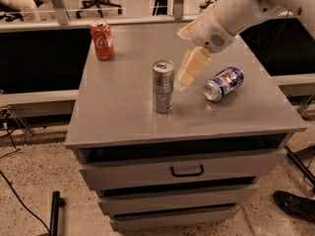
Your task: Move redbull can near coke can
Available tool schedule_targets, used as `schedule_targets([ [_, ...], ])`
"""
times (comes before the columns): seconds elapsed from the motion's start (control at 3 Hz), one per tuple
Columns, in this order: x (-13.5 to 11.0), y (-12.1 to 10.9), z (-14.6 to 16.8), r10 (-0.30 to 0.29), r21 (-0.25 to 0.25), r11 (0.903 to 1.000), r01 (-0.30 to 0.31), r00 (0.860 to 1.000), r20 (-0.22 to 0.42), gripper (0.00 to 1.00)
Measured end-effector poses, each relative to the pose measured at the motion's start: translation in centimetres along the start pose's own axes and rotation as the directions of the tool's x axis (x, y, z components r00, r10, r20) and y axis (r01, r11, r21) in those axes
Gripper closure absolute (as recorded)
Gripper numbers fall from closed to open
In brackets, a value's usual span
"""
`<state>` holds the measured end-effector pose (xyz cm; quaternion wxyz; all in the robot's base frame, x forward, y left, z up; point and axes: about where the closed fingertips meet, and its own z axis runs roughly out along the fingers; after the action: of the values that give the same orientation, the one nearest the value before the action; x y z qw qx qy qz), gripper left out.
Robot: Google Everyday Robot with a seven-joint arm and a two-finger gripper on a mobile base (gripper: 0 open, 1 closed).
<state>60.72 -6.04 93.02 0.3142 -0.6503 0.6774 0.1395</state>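
Observation:
The redbull can (163,86), slim and silver-grey with bluish marks, stands upright near the middle of the grey cabinet top (123,107). The coke can (102,41), red with white script, stands upright at the far left corner. My gripper (189,73) hangs from the white arm (236,11) that comes in from the upper right. Its cream fingers point down just right of the redbull can's top, apart from it and holding nothing.
A wider blue-and-white can (224,83) lies on its side right of the gripper. The cabinet has a drawer with a black handle (187,171) in front. A black shoe (294,204) is on the floor at lower right. Office chairs stand behind.

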Motion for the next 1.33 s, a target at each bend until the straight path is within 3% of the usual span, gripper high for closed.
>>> schedule_targets([
  [0.67, -4.2, 4.9, 0.1, -0.03, -0.076, 0.9964, 0.037, 0.996, 0.083, 0.0],
  [1.0, -4.9, 5.5, 0.1, -0.037, -0.086, 0.9953, 0.045, 0.995, 0.091, 0.09],
  [1.33, -5.0, 5.6, 0.4, -0.039, -0.09, 0.9948, 0.048, 0.995, 0.092, 0.0],
])
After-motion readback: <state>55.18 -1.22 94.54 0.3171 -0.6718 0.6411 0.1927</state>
